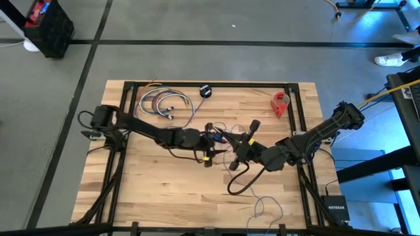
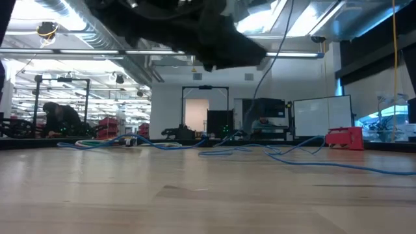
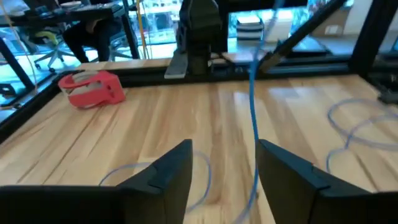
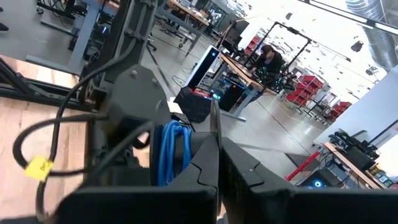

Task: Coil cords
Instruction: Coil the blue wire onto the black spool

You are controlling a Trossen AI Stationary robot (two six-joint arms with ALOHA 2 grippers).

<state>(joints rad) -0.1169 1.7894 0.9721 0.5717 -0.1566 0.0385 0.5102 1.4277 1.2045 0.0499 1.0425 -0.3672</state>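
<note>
Both arms are matte black, built of blocky jointed segments. The left arm (image 1: 151,133) trails black cables at its base in the left of the high view. The right arm (image 1: 315,134) carries a looped black cable with a yellow tag (image 4: 40,165).

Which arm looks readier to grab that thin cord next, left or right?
Probably the left. Its wrist view shows the left gripper open, with the cord running between its fingers, so closing should catch it. The right gripper looks shut.
</note>
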